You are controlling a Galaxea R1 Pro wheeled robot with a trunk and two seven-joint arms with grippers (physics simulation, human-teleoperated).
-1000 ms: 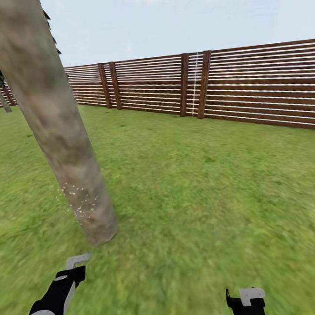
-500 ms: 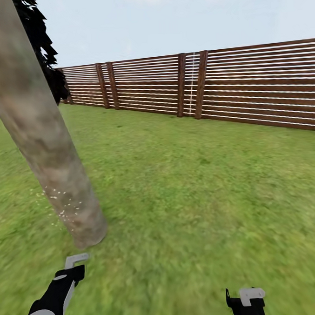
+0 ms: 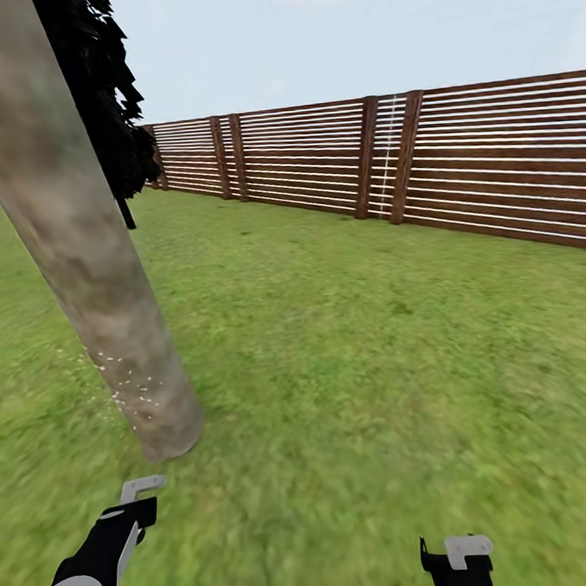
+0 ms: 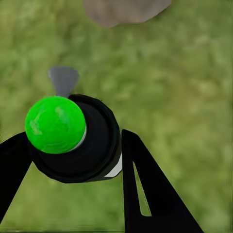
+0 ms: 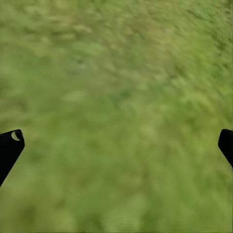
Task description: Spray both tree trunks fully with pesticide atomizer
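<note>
Setting: green lawn (image 3: 374, 349) of the garden, closed off by one brown slatted wooden fence (image 3: 424, 159) running along the far side under a pale sky.
Trees: we count one thick, pale grey-brown mottled tree trunk (image 3: 82, 254) at the left of the head view, leaning across the picture, its foot set in the grass just ahead of our left arm. One dark, black-leaved tree (image 3: 108, 105) shows behind it, near the fence.
Spray marks: a scatter of small white specks (image 3: 129, 381) lies on and just beside the lower trunk.
Atomizer: the pesticide atomizer (image 4: 77, 138) sits between the left fingers; in the left wrist view we see its black top, a bright green round cap and a small grey nozzle pointing toward the trunk's base (image 4: 124, 9).
Left gripper (image 3: 137, 502): our two black fingers (image 4: 155, 194) are pressed against the atomizer from either side, low over the grass near the trunk's foot.
Right gripper (image 5: 116, 145): spread wide with nothing between its two finger tips, over bare grass, well apart from the trunk.
</note>
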